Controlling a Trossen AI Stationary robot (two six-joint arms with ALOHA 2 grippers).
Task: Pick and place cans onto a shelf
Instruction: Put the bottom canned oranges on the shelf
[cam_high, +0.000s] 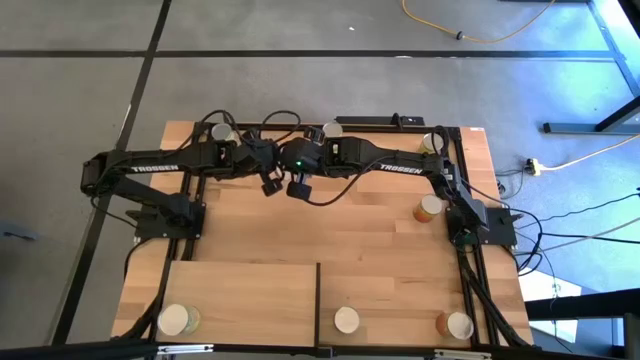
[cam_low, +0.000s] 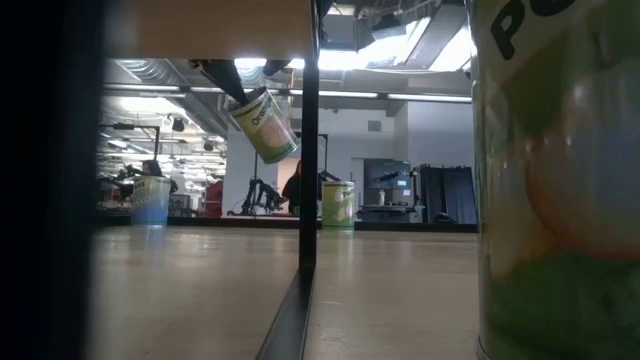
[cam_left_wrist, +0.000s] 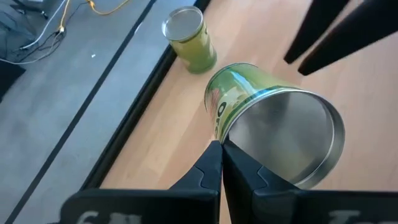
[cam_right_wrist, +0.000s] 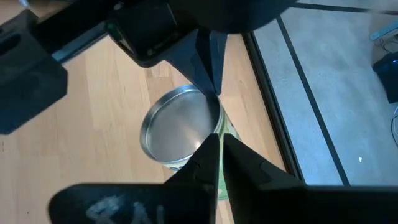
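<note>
A green can (cam_left_wrist: 249, 106) hangs tilted in my left gripper (cam_left_wrist: 221, 149), above the table's far middle. It also shows in the low view (cam_low: 265, 125) and in the right wrist view (cam_right_wrist: 180, 130), its hollow metal end up. In the high view the arms hide it. My left gripper (cam_high: 268, 170) reaches in from the left. My right gripper (cam_right_wrist: 220, 140) is partly open and stands just beside the can's rim. In the left wrist view its fingers (cam_left_wrist: 323, 37) are apart from the can. The shelf (cam_high: 240, 290) lies at the near left, its dark divider (cam_high: 318, 290) along its right edge. My left gripper pinches the rim of the can's hollow metal end (cam_left_wrist: 221, 134), one finger inside and one outside. The fingers (cam_right_wrist: 211, 74) slant down from the table's left. The can hangs tilted below them, clear of the table (cam_low: 265, 125).
Upright cans stand at the far edge (cam_high: 222, 131) (cam_high: 332, 129) (cam_high: 433, 142), one at the right (cam_high: 428, 208) and three along the near edge (cam_high: 178, 320) (cam_high: 346, 320) (cam_high: 455, 325). One can (cam_left_wrist: 186, 37) stands close beyond the held one. The table's middle (cam_high: 330, 235) is bare wood.
</note>
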